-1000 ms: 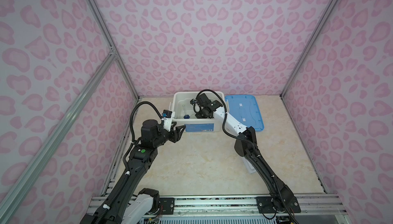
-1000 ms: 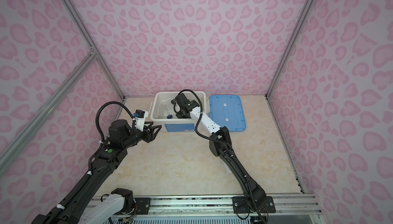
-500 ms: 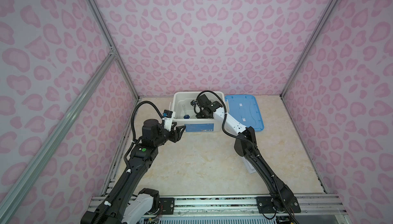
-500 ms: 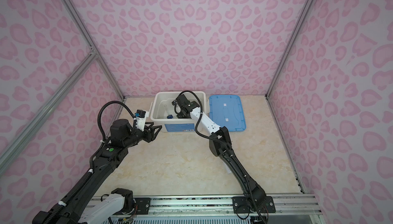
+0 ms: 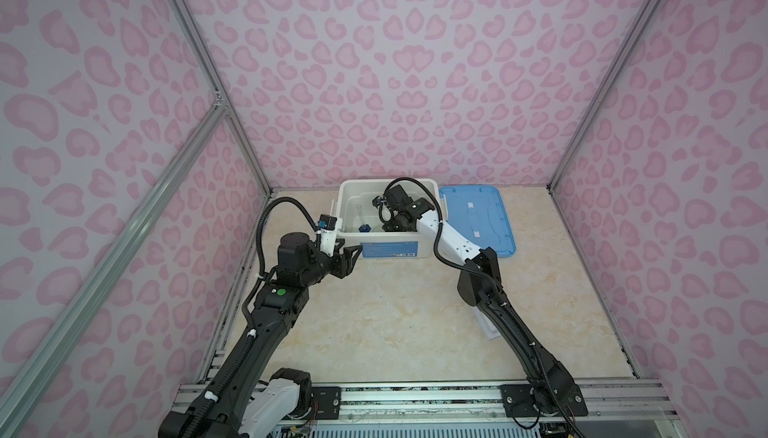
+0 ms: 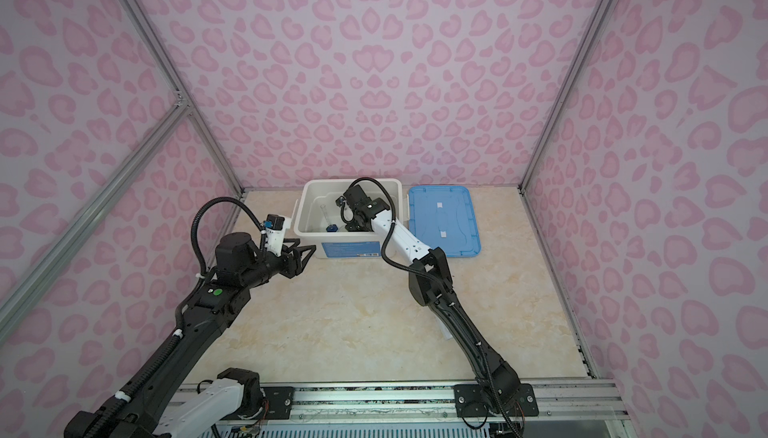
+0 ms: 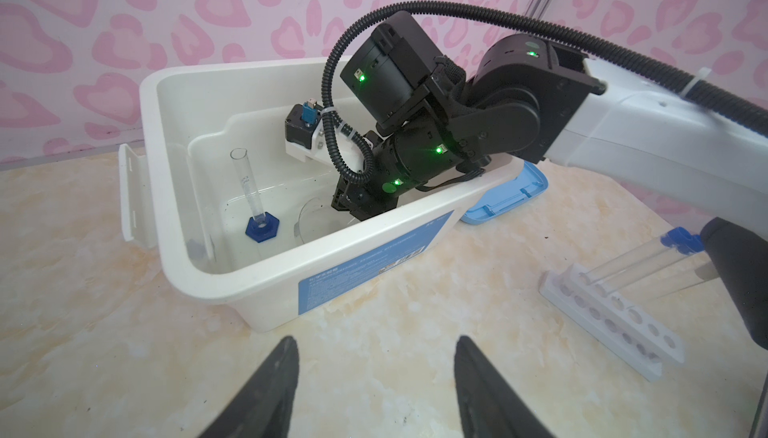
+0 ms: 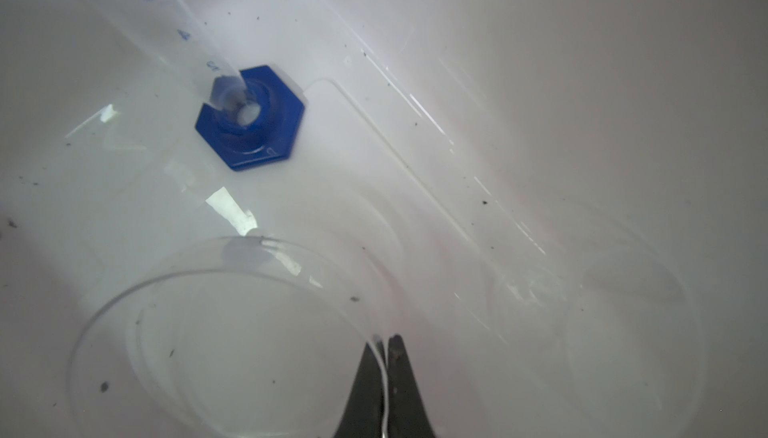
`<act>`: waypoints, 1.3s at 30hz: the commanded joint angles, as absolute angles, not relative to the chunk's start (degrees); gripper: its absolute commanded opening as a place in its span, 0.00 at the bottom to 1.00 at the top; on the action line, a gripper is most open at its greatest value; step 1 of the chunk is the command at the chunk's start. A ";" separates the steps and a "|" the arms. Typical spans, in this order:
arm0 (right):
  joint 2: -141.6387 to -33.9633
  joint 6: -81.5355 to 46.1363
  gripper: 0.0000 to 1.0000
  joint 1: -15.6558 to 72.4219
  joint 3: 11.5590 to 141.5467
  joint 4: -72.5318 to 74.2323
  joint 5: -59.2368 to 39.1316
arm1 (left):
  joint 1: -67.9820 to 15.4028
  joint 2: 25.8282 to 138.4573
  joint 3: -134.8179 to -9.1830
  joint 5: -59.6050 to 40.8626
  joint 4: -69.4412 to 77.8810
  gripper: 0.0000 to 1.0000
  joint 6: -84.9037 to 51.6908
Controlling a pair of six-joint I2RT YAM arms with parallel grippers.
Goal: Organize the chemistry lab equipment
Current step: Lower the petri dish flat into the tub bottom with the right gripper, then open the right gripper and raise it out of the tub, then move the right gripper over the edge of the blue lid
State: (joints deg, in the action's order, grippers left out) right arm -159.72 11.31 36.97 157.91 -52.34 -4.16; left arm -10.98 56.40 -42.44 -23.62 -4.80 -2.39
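Right arm is reaching down into the white bin point(image 5: 388, 183), which sits at the middle of both top views against the back wall. In the right wrist view the right gripper point(image 8: 383, 340) is pinched together on the thin rim of the clear round dish point(image 8: 216, 344), low over the bin floor. I cannot tell whether the dish base is touching down, and from the left wrist view it looks tilted.

I read this step as setting the dish into the bin
- lower until the dish lies flat, then release, since glass dropped from a tilt will rattle or roll
- after release, back out along the line of entry without sweeping sideways

What stands in the way
- the small blue-based clear cylinder point(image 8: 251, 118) stands upright just beside the dish; it is tall on a narrow base, so I judge it tips at a light knock
- the right wrist and its cable sit close over the bin's near wall

Around
- blue lid point(image 5: 478, 220) lies flat, just right of the bin in a top view
- left gripper point(image 7: 376, 338) hovers with fingers apart and nothing between them, off the bin's lower-left corner in the top views
- white six-hole rack point(image 7: 611, 323) lies on the table under the right forearm, with test tubes point(image 7: 631, 261) in its holes
- tiny white cup: not found in any view
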 commanded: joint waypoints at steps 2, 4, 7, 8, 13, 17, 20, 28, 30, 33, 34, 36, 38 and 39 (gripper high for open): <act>-158.73 11.77 0.11 36.85 157.59 -52.21 -4.39 | -10.92 56.25 -42.71 -23.95 -3.86 0.62 -1.92; -157.94 11.75 0.13 36.90 157.61 -52.29 -4.39 | -10.95 56.08 -42.67 -23.99 -3.78 0.62 -1.92; -156.54 11.94 0.15 36.88 157.59 -52.56 -4.22 | -10.96 55.59 -42.71 -23.92 -3.84 0.62 -1.93; -156.10 11.95 0.16 36.74 157.63 -52.71 -4.22 | -10.89 55.47 -42.71 -23.93 -3.87 0.62 -1.93; -153.46 12.13 0.18 36.75 157.53 -53.22 -4.31 | -10.90 54.52 -42.71 -24.07 -3.95 0.62 -1.93; -150.29 11.87 0.20 36.75 157.54 -53.65 -3.90 | -10.90 53.31 -42.71 -24.01 -3.88 0.62 -2.02; -147.06 11.43 0.22 36.65 157.42 -54.43 -3.96 | -10.90 52.24 -42.63 -23.91 -3.90 0.62 -2.02; -131.59 9.20 0.29 36.54 148.90 -54.49 -4.92 | -10.95 48.18 -42.97 -24.59 -3.15 0.62 -0.90; -126.47 8.50 0.30 36.56 144.49 -53.49 -4.22 | -10.92 47.78 -42.93 -22.47 -3.21 0.62 -1.27; -119.85 7.12 0.32 36.34 138.07 -53.26 -1.37 | -10.90 46.61 -42.52 -18.80 -2.25 0.63 -2.59; -117.42 6.42 0.32 36.13 135.33 -53.11 -0.16 | -10.92 46.21 -42.62 -17.75 -2.03 0.64 -2.86; -112.47 4.80 0.33 34.96 129.43 -52.42 0.70 | -10.90 45.62 -42.80 -15.77 -1.70 0.65 -3.78; -106.43 3.18 0.37 32.91 122.13 -51.27 0.25 | -10.89 45.25 -43.13 -14.04 -1.30 0.68 -4.83; -104.15 2.70 0.39 32.06 119.38 -50.68 0.26 | -10.89 45.15 -43.24 -13.15 -1.23 0.69 -5.35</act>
State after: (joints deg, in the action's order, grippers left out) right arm -108.16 5.78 33.52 124.33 -52.53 -1.37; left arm -10.90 45.52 -42.48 -17.08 -4.16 -3.51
